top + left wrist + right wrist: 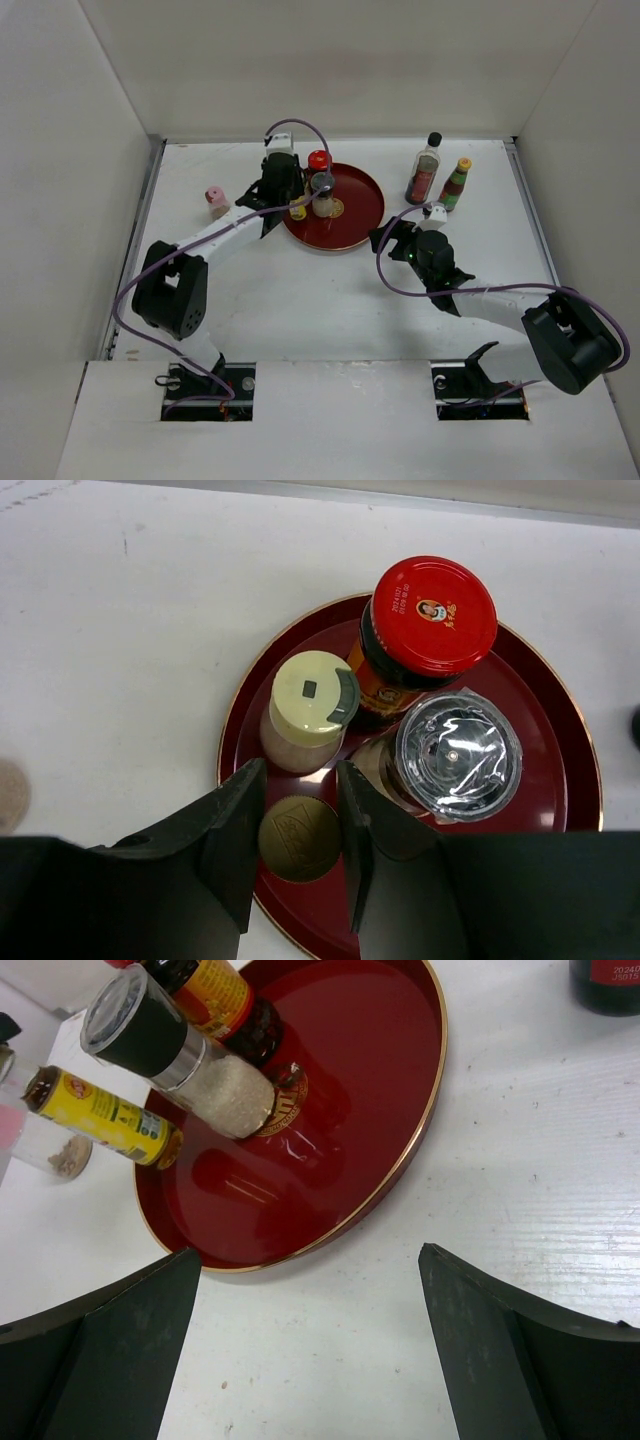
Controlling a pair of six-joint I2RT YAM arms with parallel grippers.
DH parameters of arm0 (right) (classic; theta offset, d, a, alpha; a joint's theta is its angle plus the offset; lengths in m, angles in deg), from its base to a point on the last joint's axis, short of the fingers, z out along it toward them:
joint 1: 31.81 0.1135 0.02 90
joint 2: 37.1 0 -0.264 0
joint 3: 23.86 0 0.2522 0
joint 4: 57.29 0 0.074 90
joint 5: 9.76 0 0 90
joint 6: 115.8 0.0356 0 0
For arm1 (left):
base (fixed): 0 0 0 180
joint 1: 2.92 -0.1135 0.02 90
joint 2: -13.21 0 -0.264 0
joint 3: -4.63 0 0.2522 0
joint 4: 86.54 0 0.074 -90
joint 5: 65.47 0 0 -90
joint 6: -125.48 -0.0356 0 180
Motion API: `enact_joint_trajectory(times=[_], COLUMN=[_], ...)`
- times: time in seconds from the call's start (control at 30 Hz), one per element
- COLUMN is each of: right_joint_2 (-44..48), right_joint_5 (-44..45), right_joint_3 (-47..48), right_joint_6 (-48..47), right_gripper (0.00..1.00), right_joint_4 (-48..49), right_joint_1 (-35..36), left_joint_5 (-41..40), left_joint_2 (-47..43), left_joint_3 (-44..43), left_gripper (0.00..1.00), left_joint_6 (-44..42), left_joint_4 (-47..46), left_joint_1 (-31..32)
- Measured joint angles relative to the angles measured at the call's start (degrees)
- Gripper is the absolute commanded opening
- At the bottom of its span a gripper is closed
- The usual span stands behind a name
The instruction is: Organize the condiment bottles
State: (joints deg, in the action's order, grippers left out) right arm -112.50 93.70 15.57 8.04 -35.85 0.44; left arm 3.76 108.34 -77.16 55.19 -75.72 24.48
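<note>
Four bottles sit on the red plate; left gripper is clamped on the gold-capped yellow bottle at its left rim, probably seated, so release gently and lift straight up clear of the cream-lidded shaker; right gripper gapes empty.

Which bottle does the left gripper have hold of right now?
The small gold-capped bottle with the yellow label, pinched in the left gripper over the edge of the plate. The red-capped jar, grey-topped grinder and cream-capped shaker beside it stand free.
</note>
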Motion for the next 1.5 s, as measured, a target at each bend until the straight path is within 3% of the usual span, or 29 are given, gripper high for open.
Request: enact_joint_trajectory(times=[0.2, 0.53, 0.7, 0.9, 1.17, 1.33, 1.5], right_joint_2=[0.0, 0.0, 0.0, 0.0, 0.0, -0.1, -0.2], right_joint_5=[0.0, 0.0, 0.0, 0.0, 0.0, 0.0, 0.0], right_joint_3=[0.0, 0.0, 0.0, 0.0, 0.0, 0.0, 0.0], right_joint_6=[0.0, 0.0, 0.0, 0.0, 0.0, 0.0, 0.0], right_gripper=[0.98, 0.98, 0.98, 0.98, 0.98, 0.98, 0.98], right_joint_4=[0.0, 0.0, 0.0, 0.0, 0.0, 0.0, 0.0], right_joint_1=[0.0, 0.0, 0.0, 0.0, 0.0, 0.0, 0.0], left_joint_5=[-0.4, -2.9, -4.7, -9.4, -14.5, -11.5, -8.6], left_joint_2=[4.5, 5.3, 3.3, -6.1, -17.0, -13.4, -5.1], left_joint_3=[-0.1, -0.2, 2.6, 9.3, 16.5, 16.8, 14.8], left_gripper=[0.24, 0.67, 0.77, 0.83, 0.90, 0.89, 0.88], left_joint_6=[-0.2, -0.7, -0.8, -0.8, 2.9, 7.6, 9.6], left_joint_4=[-4.1, -7.4, -8.2, -9.0, -10.9, -9.7, -7.3], left_joint_1=[0.4, 3.1, 4.3, 3.8, -8.0, -19.5, -23.1])
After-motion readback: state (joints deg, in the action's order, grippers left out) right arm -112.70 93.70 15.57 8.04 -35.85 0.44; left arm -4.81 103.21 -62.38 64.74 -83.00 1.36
